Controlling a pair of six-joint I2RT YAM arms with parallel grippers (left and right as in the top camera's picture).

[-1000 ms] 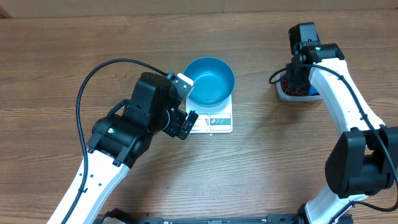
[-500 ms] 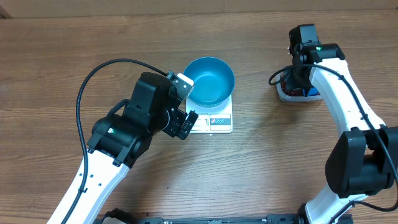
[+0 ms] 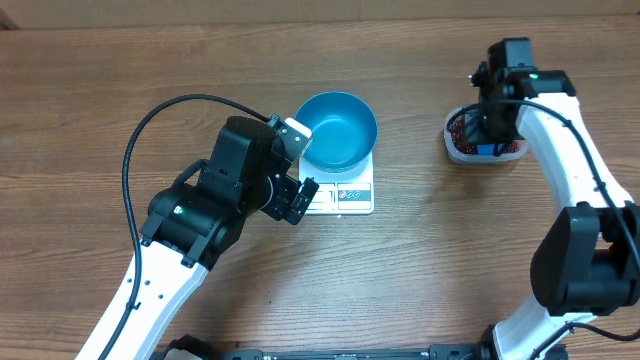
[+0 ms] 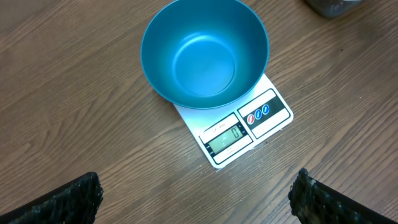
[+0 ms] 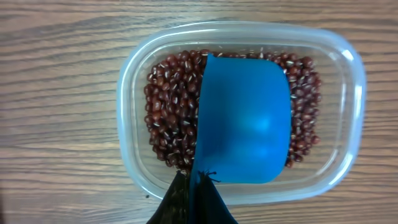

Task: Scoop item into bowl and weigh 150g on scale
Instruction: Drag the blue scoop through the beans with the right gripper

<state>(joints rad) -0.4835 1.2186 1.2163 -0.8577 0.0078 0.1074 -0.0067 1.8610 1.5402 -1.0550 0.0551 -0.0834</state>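
The blue bowl (image 3: 337, 130) stands empty on the white scale (image 3: 350, 196); the left wrist view shows the same bowl (image 4: 205, 53) and the scale (image 4: 249, 124). My left gripper (image 3: 299, 168) hovers just left of them, open and holding nothing (image 4: 199, 196). Over at the right, my right gripper (image 3: 489, 132) hangs over a clear tub (image 3: 455, 150) of red-brown beans (image 5: 171, 115). That gripper (image 5: 196, 186) is shut on the handle of a small blue scoop (image 5: 245, 121). The scoop lies among the beans, and none show on its blue face.
A black cable (image 3: 160, 120) loops over the wooden table behind my left arm. The tub's rim (image 5: 127, 81) surrounds the scoop on all sides. Bare wood lies between the scale and the tub.
My right arm has shifted to the right over the tub, uncovering beans at the tub's left side. The left arm, bowl and scale have not moved.
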